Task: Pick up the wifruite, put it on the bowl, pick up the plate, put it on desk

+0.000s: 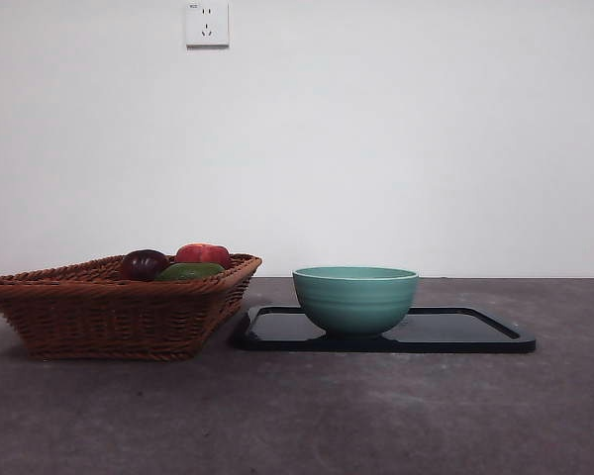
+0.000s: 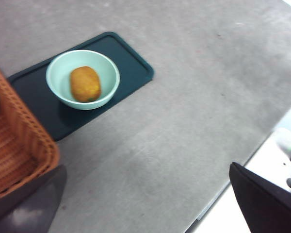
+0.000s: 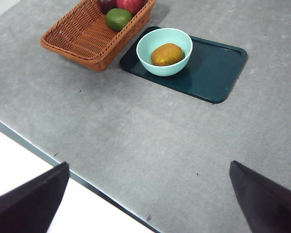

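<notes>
The orange-brown wifruite [image 2: 85,83] lies inside the mint-teal bowl [image 2: 62,94]; it also shows in the right wrist view [image 3: 167,54]. In the front view the bowl [image 1: 355,298] hides it. The bowl [image 3: 148,55] stands on the left part of a dark rectangular plate [image 1: 465,332], which also shows in both wrist views [image 2: 131,63] [image 3: 216,70] and lies flat on the grey desk [image 1: 376,416]. My left gripper [image 2: 146,167] and right gripper [image 3: 150,163] are both open and empty, high above the desk and well back from the bowl. Neither arm shows in the front view.
A brown wicker basket [image 1: 109,312] stands left of the plate, close to its edge. It holds a dark purple fruit [image 1: 143,264], a red fruit [image 1: 204,253] and a green fruit [image 1: 190,270]. The desk's front edge [image 3: 29,143] runs below the right gripper.
</notes>
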